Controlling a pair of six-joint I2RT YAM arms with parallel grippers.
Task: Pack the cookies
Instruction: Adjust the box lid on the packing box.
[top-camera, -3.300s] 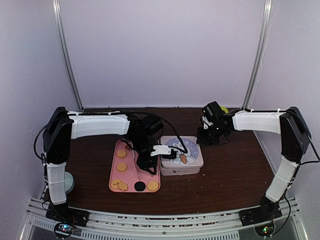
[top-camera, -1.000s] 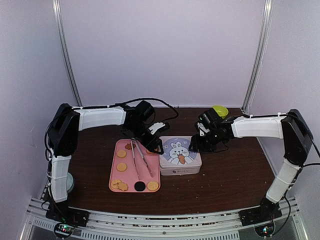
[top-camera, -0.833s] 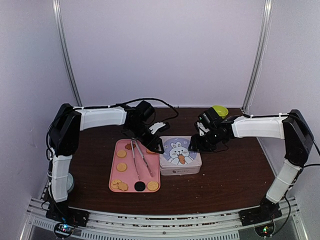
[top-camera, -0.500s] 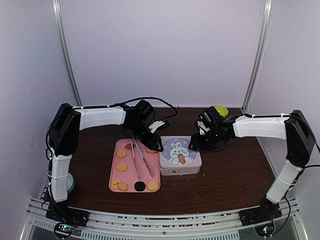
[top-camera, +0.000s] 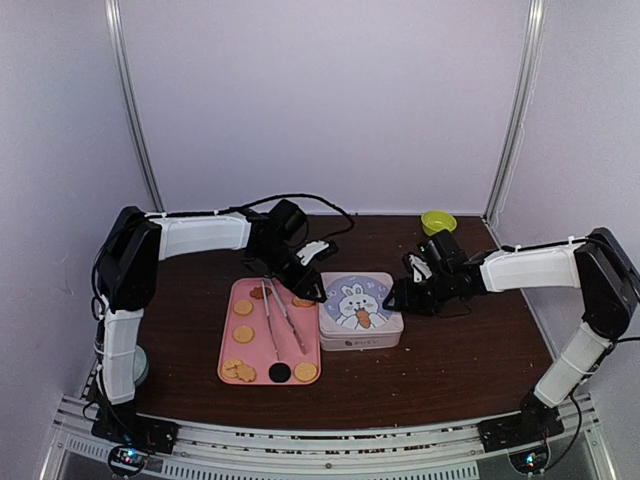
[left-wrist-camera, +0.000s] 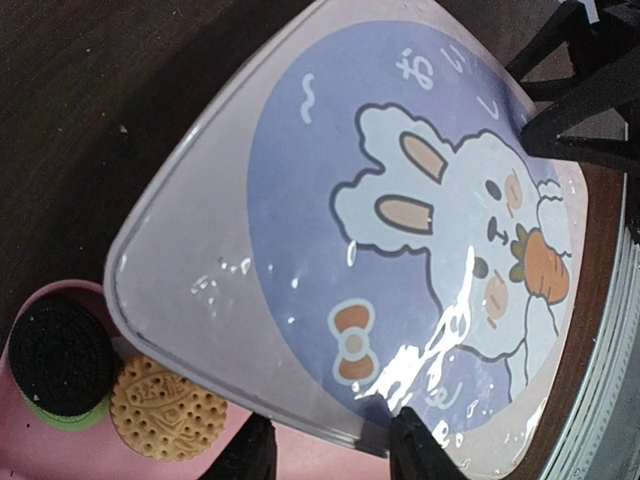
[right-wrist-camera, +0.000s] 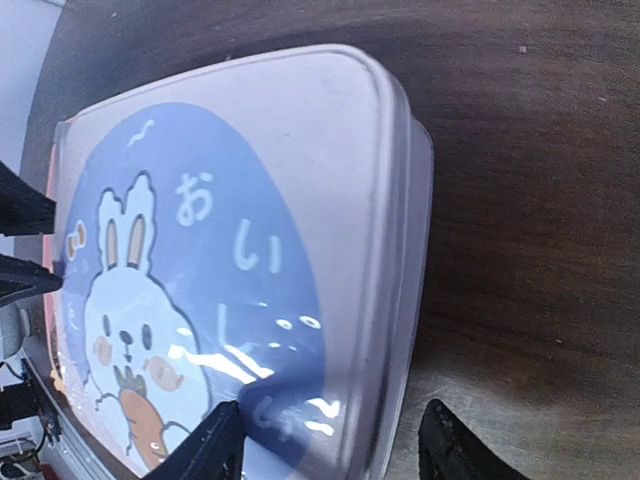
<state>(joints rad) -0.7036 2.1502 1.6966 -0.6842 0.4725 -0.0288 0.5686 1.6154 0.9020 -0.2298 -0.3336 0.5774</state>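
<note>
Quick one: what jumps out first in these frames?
The rabbit-print tin sits mid-table with its lid on, and the left tool and right tool sit at its opposite edges. Beside it on the left arm's side, a pink tray holds the cookies and a pair of metal tongs.

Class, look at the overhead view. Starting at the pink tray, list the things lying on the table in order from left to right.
pink tray holding the cookies → rabbit tin → green bowl
</note>
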